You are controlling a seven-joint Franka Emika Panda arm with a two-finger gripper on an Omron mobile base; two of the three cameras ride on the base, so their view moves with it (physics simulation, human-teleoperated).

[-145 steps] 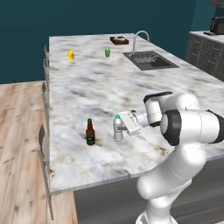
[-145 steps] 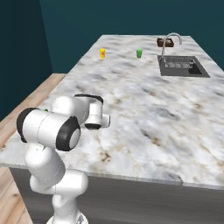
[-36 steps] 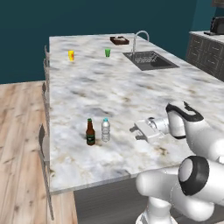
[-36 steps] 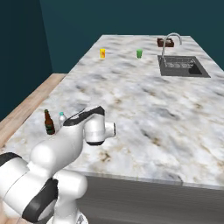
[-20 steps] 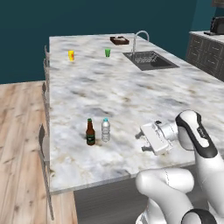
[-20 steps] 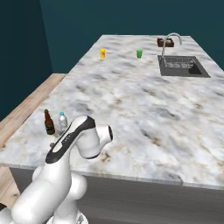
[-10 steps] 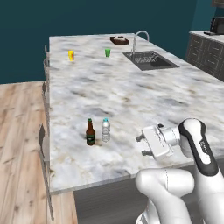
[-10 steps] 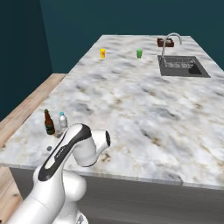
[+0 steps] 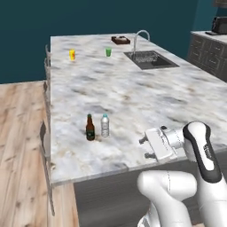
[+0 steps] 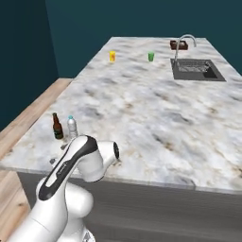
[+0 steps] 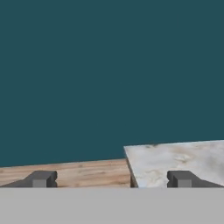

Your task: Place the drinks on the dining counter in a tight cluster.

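The dining counter (image 9: 133, 88) carries beer bottle (image 9: 90, 127), water bottle (image 9: 105, 125), two cups.

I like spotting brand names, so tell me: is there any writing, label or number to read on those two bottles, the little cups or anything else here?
None can be read.
Beer bottle: dark glass, no legible label.
Water bottle: clear, no print to make out.
Yellow cup and green cup: plain, too small to tell.
Dining counter: marble veining, no signs.

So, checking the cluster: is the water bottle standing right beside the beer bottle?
Yes, the water bottle stands upright close beside the beer bottle on the dining counter.
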